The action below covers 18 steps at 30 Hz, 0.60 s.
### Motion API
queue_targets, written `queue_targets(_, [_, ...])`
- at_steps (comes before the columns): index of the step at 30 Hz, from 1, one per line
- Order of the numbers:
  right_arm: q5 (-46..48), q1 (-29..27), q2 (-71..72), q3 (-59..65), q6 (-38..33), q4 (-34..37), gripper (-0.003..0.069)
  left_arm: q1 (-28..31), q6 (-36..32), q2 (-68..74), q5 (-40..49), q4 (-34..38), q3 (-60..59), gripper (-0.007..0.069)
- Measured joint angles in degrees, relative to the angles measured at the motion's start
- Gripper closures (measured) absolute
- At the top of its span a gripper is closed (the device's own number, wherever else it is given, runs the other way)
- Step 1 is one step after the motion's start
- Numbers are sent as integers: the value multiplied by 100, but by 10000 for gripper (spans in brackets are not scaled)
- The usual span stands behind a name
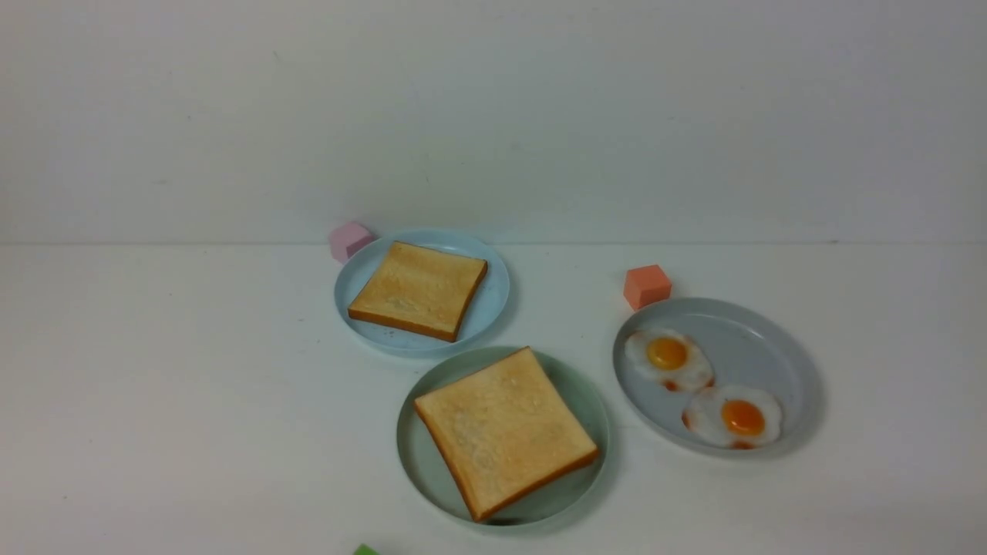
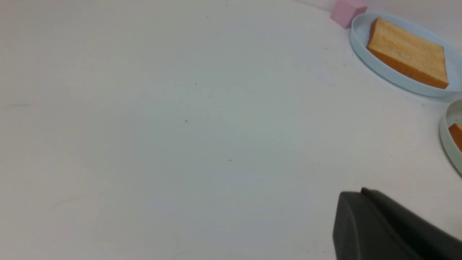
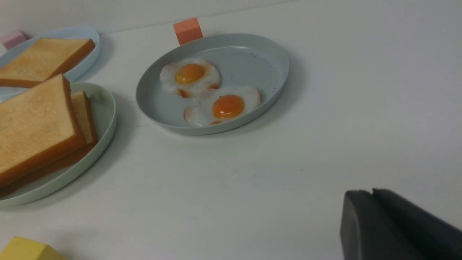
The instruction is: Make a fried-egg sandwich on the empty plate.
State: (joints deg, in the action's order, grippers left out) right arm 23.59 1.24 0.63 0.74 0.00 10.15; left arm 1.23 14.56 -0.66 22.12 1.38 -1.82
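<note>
The mint-green empty plate point(image 1: 420, 470) at centre front now carries toast point(image 1: 505, 430). In the right wrist view this is two stacked slices, an upper slice point(image 3: 32, 122) over a lower slice point(image 3: 85, 115); anything between them is hidden. Two fried eggs point(image 1: 668, 356) point(image 1: 734, 416) lie on the grey plate point(image 1: 756, 347) to the right. Another toast slice point(image 1: 419, 289) lies on the light-blue plate point(image 1: 497, 297) behind. Neither arm shows in the front view. My left gripper point(image 2: 362, 191) is shut over bare table. My right gripper point(image 3: 371, 191) is shut and holds nothing, near the grey plate.
A pink cube point(image 1: 348, 239) sits behind the blue plate and an orange cube point(image 1: 646, 286) behind the grey plate. A green bit point(image 1: 365, 550) peeks in at the front edge. A yellow block point(image 3: 25, 249) lies close to the mint plate.
</note>
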Motion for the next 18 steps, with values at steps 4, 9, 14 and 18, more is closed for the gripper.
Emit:
queue_targets(4, [0,0,0,0,0,0,597,0,0,0,0,0,0,638])
queue_targets(9, [0,0,0,0,0,0,592,0,0,0,0,0,0,638])
queue_targets(14, [0,0,0,0,0,0,585,0,0,0,0,0,0,637])
queue_targets(18, [0,0,0,0,0,0,581,0,0,0,0,0,0,635])
